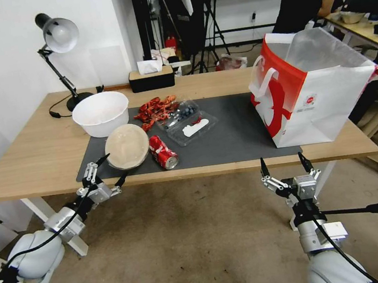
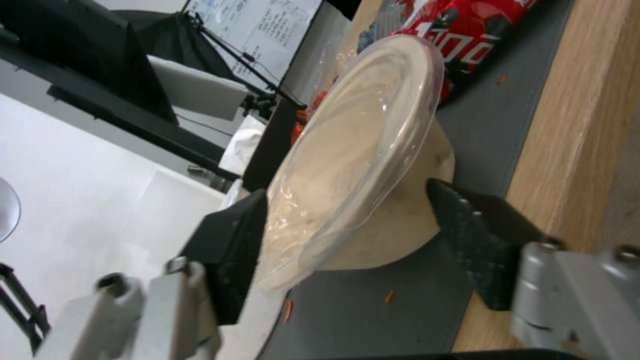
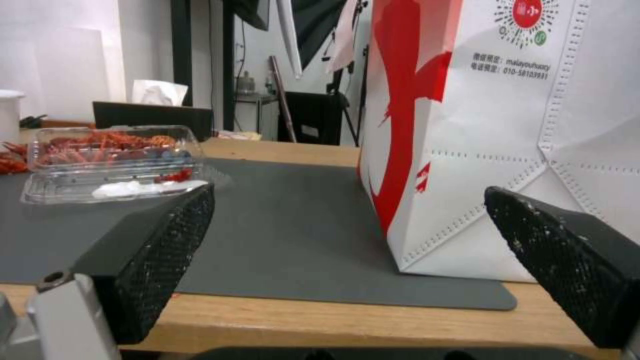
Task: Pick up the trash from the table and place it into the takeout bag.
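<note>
The trash lies on the left half of the dark mat [image 1: 234, 130]: a beige bowl with a clear plastic lid [image 1: 126, 146], a crushed red soda can [image 1: 164, 152], clear plastic boxes [image 1: 187, 120] and a heap of red shells [image 1: 154, 109]. My left gripper [image 1: 114, 168] is open at the table's front edge, its fingers [image 2: 230, 250] on either side of the bowl's [image 2: 360, 150] near rim. The takeout bag [image 1: 312, 86] stands upright and open at the right of the mat. My right gripper [image 1: 282, 162] is open and holds nothing, just off the table edge in front of the bag [image 3: 500, 125].
A white bowl [image 1: 100, 112] sits behind the beige bowl, with a desk lamp [image 1: 59, 35] and a black tissue box [image 1: 151, 78] along the table's [image 1: 36, 153] back. The mat between the plastic boxes [image 3: 113, 160] and the bag is bare.
</note>
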Robot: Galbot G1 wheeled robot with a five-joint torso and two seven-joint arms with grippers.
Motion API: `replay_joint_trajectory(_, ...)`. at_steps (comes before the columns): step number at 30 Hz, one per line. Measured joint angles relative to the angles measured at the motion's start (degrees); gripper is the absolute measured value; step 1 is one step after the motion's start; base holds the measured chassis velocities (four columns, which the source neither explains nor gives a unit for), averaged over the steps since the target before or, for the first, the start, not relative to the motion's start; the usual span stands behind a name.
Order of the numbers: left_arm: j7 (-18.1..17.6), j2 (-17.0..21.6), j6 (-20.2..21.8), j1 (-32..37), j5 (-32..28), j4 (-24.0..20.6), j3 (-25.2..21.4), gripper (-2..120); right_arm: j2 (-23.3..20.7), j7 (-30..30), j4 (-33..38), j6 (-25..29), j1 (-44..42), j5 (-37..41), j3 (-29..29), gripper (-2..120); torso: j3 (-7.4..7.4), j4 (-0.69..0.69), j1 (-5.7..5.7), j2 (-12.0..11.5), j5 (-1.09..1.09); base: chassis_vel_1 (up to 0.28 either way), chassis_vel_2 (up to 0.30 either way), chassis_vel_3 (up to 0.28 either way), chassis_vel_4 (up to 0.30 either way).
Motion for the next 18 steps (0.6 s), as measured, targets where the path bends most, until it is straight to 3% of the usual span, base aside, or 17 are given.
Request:
replay_joint_trajectory(2, 0.2, 0.2, -0.3, -0.2, 0.1, 0.2, 0.3, 56, 0.1, 0.0, -0.1, 0.0, 0.0, -0.1, 0.0, 100, 0.0, 0.0, 0.0, 0.0, -0.01, 0.0, 0.0, 0.0, 0.0)
replay_joint_trajectory(5, 0.7, 1.0, -0.8, -0.8, 0.7, 0.4, 0.7, 38, 0.2, 0.0, -0.2, 0.1, -0.3, -0.2, -0.1, 100, 0.0, 0.0, 0.0, 0.0, -0.01, 0.0, 0.0, 0.0, 0.0)
replay_joint_trajectory(9, 1.3, 1.5, -1.3, -1.2, 1.2, 0.5, 0.9, 29, 0.2, 0.0, -0.2, 0.1, -0.3, -0.2, -0.1, 100, 0.0, 0.0, 0.0, 0.0, 0.0, 0.0, 0.0, 0.0, 0.0)
replay_joint_trajectory(12, 2.3, 2.2, -2.1, -1.8, 1.6, 0.9, 1.1, 13, 0.3, 0.0, -0.2, 0.1, -0.4, -0.3, -0.1, 100, 0.0, 0.0, 0.0, 0.0, 0.0, 0.0, 0.0, 0.0, 0.0)
replay_joint_trajectory(18, 3.2, 2.8, -3.5, -2.1, 2.3, 1.0, 1.0, 0, 0.6, 0.1, -0.3, 0.2, -0.4, -0.4, -0.1, 100, 0.0, 0.0, 0.0, 0.0, -0.01, 0.0, 0.0, 0.0, 0.0)
